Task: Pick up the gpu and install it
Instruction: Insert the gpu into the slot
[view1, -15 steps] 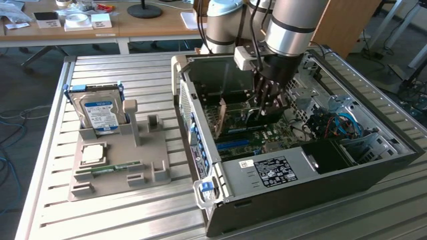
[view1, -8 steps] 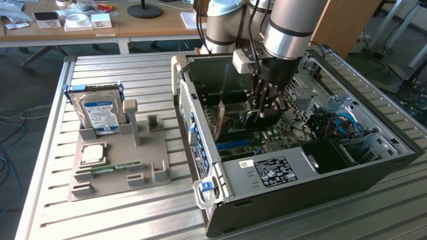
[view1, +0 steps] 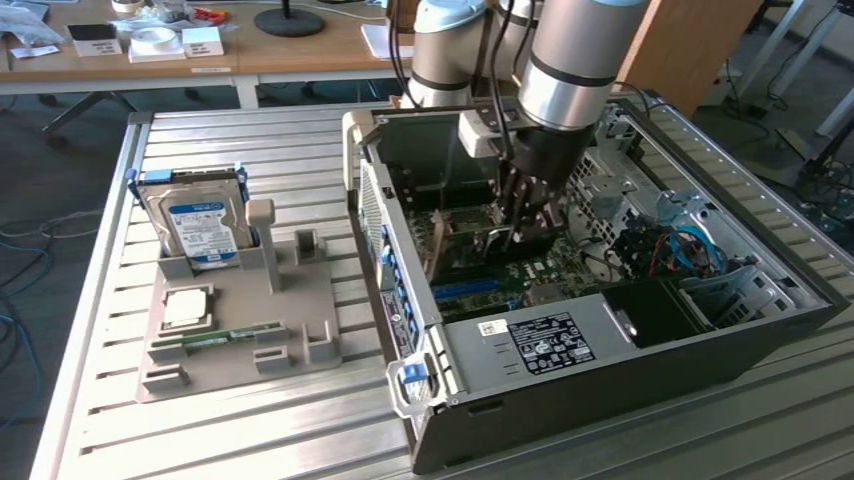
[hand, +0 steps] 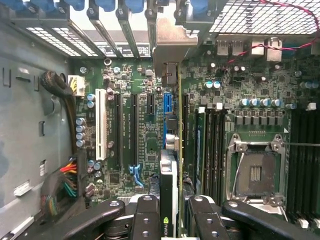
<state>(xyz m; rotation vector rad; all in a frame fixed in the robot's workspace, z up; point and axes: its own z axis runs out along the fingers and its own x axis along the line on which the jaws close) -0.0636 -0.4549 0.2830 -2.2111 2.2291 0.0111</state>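
Slatted metal table (view1: 267, 440) carries everything, its nearest slats bare. On it, toward the exterior view's left, a grey holder (view1: 220, 345) keeps one memory stick (view1: 220, 338), one processor chip (view1: 184, 307) and, farther back, one upright hard drive (view1: 200, 228).

Just beside it lies the open computer case (view1: 601, 400), its labelled power supply (view1: 547, 345) nearest, blue cables (view1: 694, 250) toward the exterior view's right.

The arm reaches down between the case walls. The gripper (hand: 173, 202) is narrowed onto the gpu (hand: 169, 175), a finger (hand: 146, 210) on each face. The card stands edge-on over the motherboard (hand: 130, 90), hemmed by one white slot (hand: 101, 125), one blue slot (hand: 167, 105) and black ones; whether it touches a slot I cannot tell. One empty processor socket (hand: 255, 172) sits apart, a wire bundle (hand: 67, 182) by the wall.

Behind stands a wooden desk (view1: 280, 50).
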